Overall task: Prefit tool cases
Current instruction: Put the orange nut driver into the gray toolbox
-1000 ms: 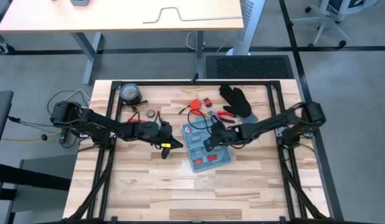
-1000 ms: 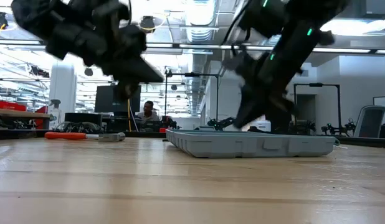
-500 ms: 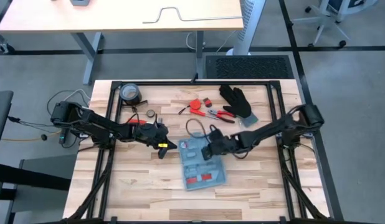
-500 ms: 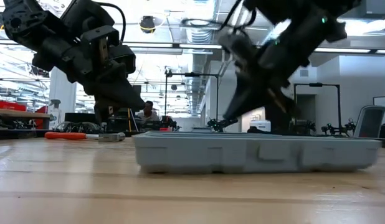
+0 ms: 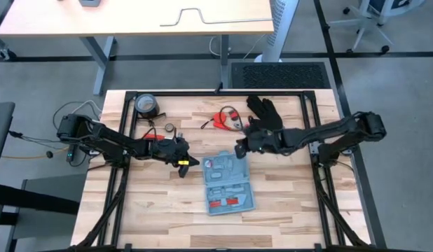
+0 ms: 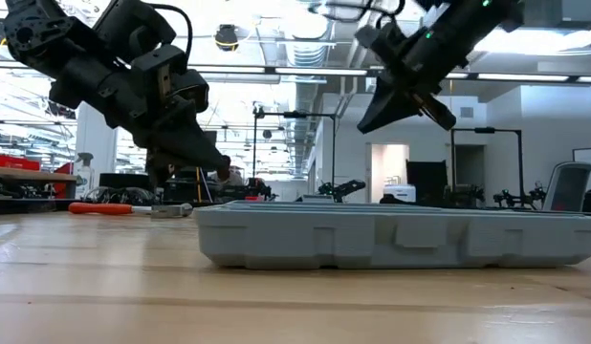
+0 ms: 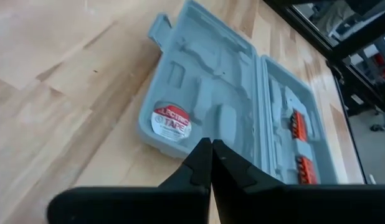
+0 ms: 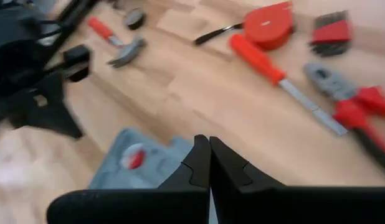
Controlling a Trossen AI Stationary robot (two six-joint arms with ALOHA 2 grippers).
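The tool case (image 5: 227,183) lies open and flat on the wooden table (image 5: 286,210), a little toward six o'clock from the table's centre in the high view. Its long axis runs roughly from twelve to six o'clock, tilted slightly so the far end leans toward eleven. The handle tab shows at the far, twelve o'clock end in the high view. Inside, the grey-blue moulded slots face up, with a round red-and-white tape label (image 7: 171,120) in one half and orange-red pieces (image 7: 296,125) in the other. The left gripper (image 5: 190,163) hangs at about nine o'clock from the case, near its far-left corner but apart from it; its fingers are pressed together, holding nothing. The right gripper (image 5: 239,148) hovers just beyond the case's far end, at about one o'clock from it, above the table; its fingers are likewise closed together and empty. Past the right gripper, toward twelve o'clock, lie a red tape measure (image 8: 267,23), a red-handled screwdriver (image 8: 276,78), red-handled pliers (image 8: 348,106) and a black glove (image 5: 265,114). A hammer (image 8: 116,42) lies farther toward the left arm.
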